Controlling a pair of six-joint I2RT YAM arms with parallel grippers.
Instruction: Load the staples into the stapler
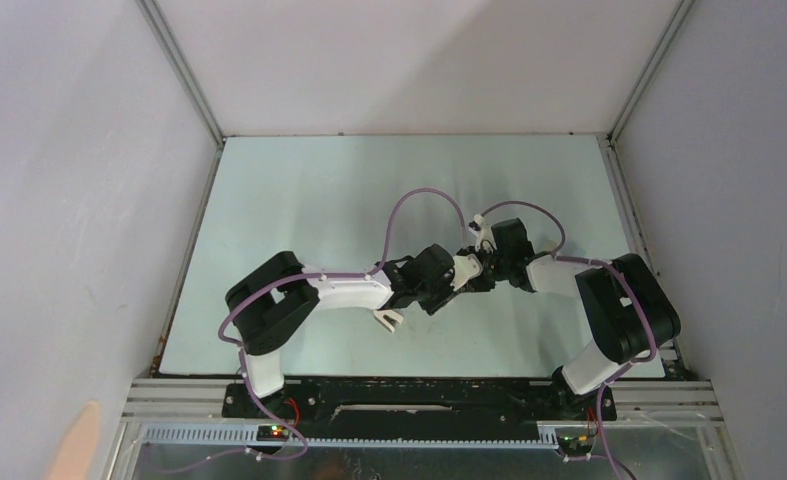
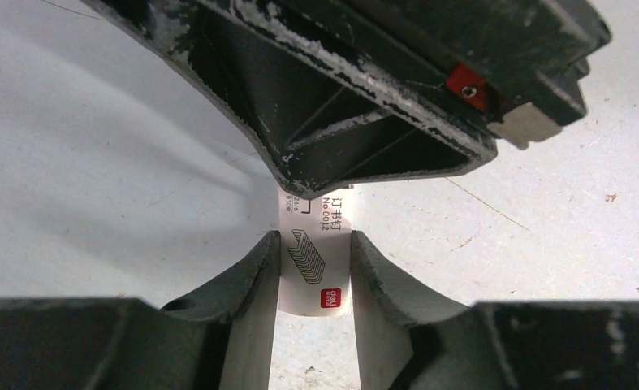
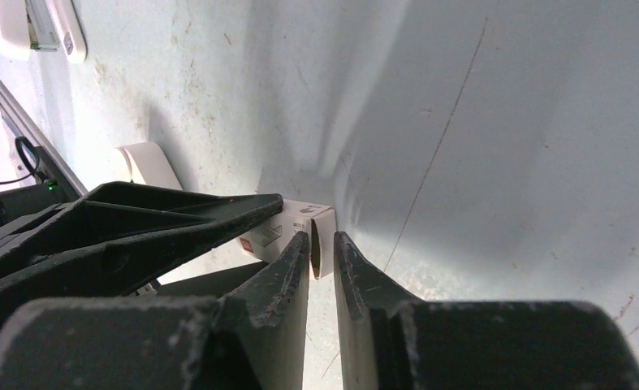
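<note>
In the lower middle of the left wrist view, the left gripper (image 2: 314,248) pinches the box (image 2: 310,280) by its long sides. At the box's far end, the right gripper (image 3: 321,242) stands nearly pressed together at the open edge; whether it grips anything I cannot tell. If it pulls off-line, or the left pinch is slack, the box could twist loose and its unseen staples spill onto the table (image 3: 502,162).
</note>
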